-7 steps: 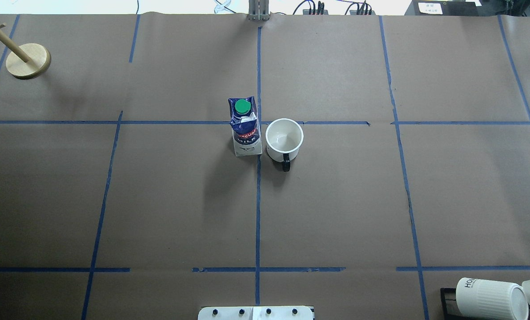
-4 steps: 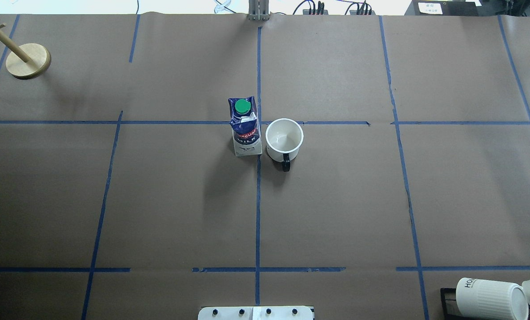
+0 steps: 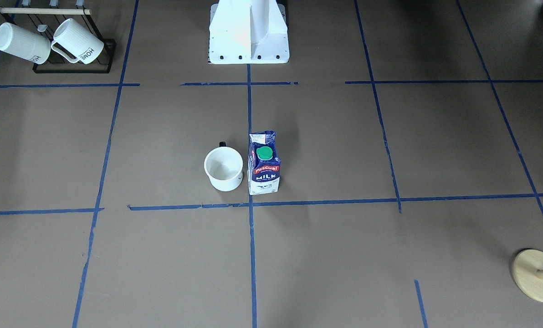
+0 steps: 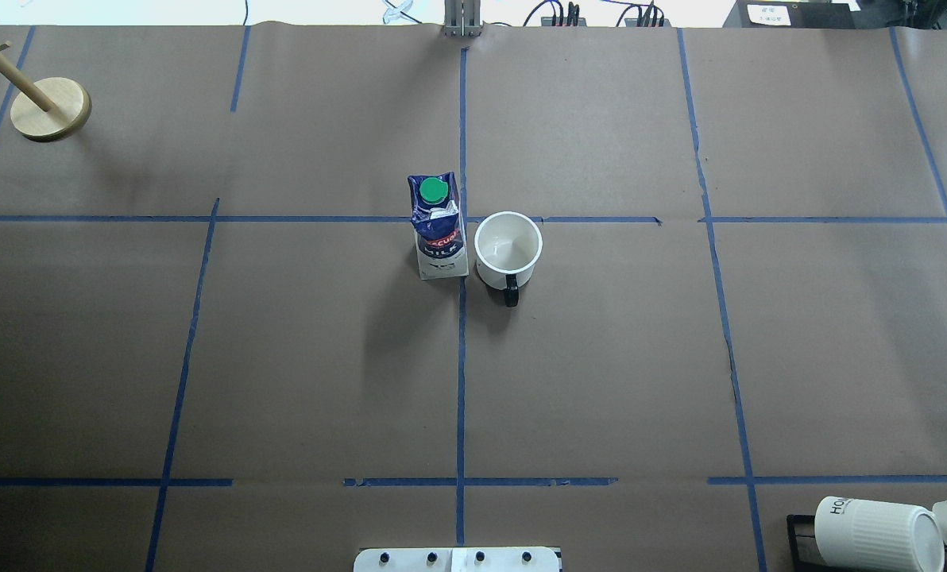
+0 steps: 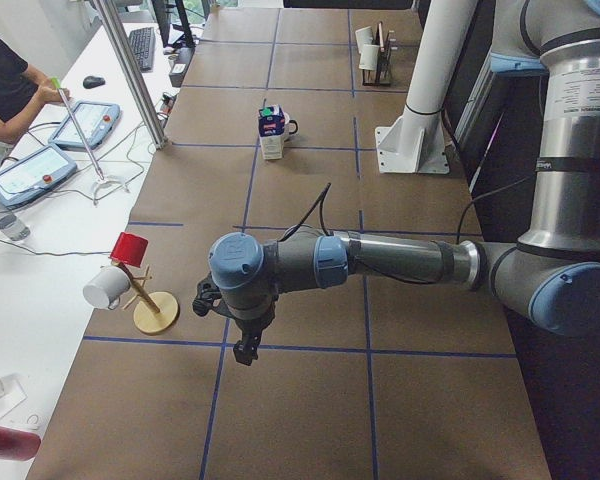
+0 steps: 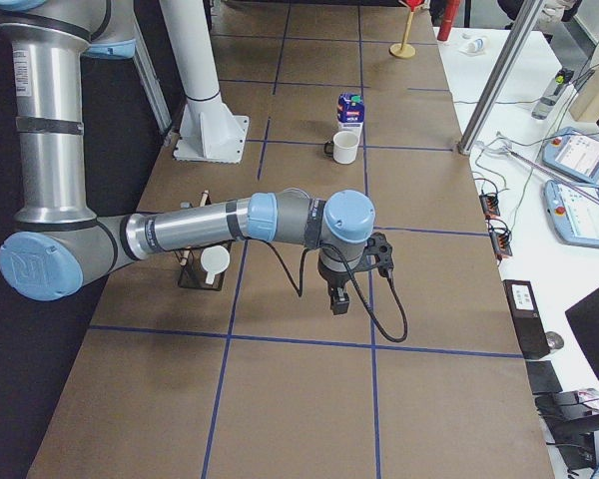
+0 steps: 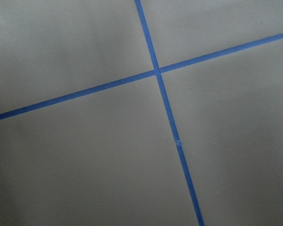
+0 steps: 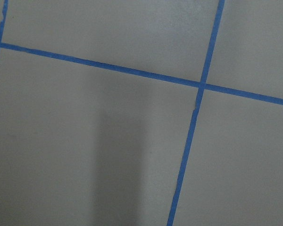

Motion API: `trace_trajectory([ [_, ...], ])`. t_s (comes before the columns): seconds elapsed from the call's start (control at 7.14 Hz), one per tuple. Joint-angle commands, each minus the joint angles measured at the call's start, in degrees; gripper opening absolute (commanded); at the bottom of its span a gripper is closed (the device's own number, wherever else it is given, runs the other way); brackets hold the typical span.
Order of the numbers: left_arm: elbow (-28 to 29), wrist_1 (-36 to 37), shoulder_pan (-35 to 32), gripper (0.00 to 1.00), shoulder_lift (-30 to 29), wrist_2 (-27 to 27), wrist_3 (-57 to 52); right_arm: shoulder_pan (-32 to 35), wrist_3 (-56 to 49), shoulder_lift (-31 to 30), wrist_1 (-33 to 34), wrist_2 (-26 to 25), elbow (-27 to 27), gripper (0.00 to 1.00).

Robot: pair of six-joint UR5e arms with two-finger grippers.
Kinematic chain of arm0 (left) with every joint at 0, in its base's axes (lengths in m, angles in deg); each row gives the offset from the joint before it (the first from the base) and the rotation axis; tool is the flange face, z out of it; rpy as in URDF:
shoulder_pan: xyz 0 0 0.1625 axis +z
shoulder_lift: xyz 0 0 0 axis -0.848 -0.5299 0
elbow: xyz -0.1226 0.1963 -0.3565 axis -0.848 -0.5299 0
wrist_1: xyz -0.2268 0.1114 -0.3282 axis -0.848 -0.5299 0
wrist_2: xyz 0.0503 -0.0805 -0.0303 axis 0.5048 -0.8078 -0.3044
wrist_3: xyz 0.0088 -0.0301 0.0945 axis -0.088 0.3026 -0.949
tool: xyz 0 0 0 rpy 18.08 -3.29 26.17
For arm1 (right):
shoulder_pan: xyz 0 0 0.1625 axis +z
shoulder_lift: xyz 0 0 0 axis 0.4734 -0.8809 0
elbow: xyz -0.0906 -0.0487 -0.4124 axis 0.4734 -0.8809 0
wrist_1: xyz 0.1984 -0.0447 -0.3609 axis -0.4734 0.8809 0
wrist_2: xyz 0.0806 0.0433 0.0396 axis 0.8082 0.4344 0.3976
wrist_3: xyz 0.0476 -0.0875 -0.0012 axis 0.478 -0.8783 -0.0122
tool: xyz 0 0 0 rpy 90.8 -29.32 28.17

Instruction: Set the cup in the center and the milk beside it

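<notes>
The white cup (image 4: 508, 251) with a black handle stands upright just right of the long middle tape line; its smiley face does not show. The dark blue milk carton (image 4: 439, 230) with a green cap stands upright close on its left, a small gap between them. Both stand at the center tape crossing (image 4: 470, 219). They also show in the front view: cup (image 3: 224, 169), milk (image 3: 263, 164), crossing (image 3: 250, 204). My left gripper (image 5: 247, 350) and right gripper (image 6: 339, 299) hang over bare paper near the table's ends, far from both objects. I cannot tell whether they are open or shut.
A black rack with ribbed "HOME" mugs (image 3: 48, 41) stands at the robot's near right corner. A wooden mug tree (image 4: 50, 107) stands at the far left. The white robot base (image 3: 248, 32) sits at the near edge. An operator sits at a side desk (image 5: 10, 80).
</notes>
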Motion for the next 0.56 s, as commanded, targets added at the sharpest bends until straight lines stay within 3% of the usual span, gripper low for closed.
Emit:
trace_trajectory([
  [0.0, 0.1, -1.2, 0.1, 1.0, 0.3, -0.3, 0.0, -0.6, 0.0, -0.2, -0.2, -0.5, -0.1, 1.0],
  [0.42, -0.5, -1.2, 0.1, 1.0, 0.4, -0.2, 0.0, -0.7, -0.1, -0.6, -0.3, -0.3, 0.0, 1.0],
])
